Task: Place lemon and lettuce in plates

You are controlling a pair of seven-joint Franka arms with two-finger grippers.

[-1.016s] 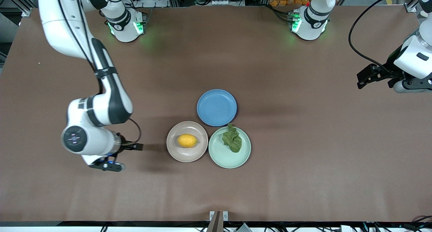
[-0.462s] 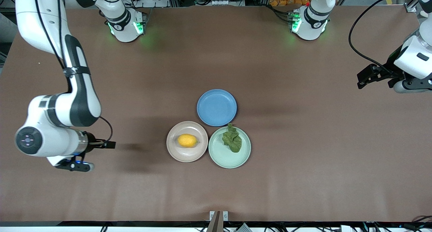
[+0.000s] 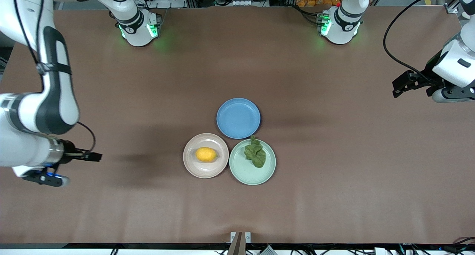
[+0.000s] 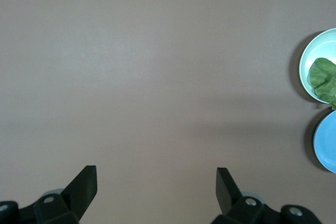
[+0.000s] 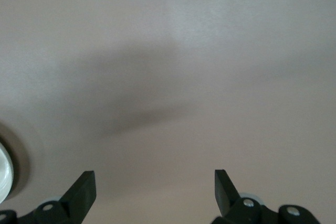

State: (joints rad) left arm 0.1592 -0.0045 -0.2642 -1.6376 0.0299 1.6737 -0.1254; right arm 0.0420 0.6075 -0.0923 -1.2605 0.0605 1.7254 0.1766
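Observation:
The yellow lemon (image 3: 206, 154) lies in the pinkish-beige plate (image 3: 191, 162). The dark green lettuce (image 3: 255, 153) lies in the mint green plate (image 3: 248, 174), which touches the beige one toward the left arm's end. The lettuce (image 4: 324, 80) and mint plate (image 4: 310, 59) also show in the left wrist view. My right gripper (image 3: 94, 156) is open and empty, over bare table toward the right arm's end; its fingers are spread in the right wrist view (image 5: 155, 192). My left gripper (image 3: 402, 85) is open and empty, over bare table at the left arm's end, and waits; it also shows in its own wrist view (image 4: 156, 190).
An empty blue plate (image 3: 238, 118) sits just farther from the front camera than the two other plates; its edge also shows in the left wrist view (image 4: 326, 142). A brown cloth covers the table (image 3: 334, 173). The arm bases stand along the table's edge farthest from the front camera.
My right arm has drawn its open gripper away from the beige plate, toward the right arm's end of the table. The left arm, plates, lemon and lettuce have not moved.

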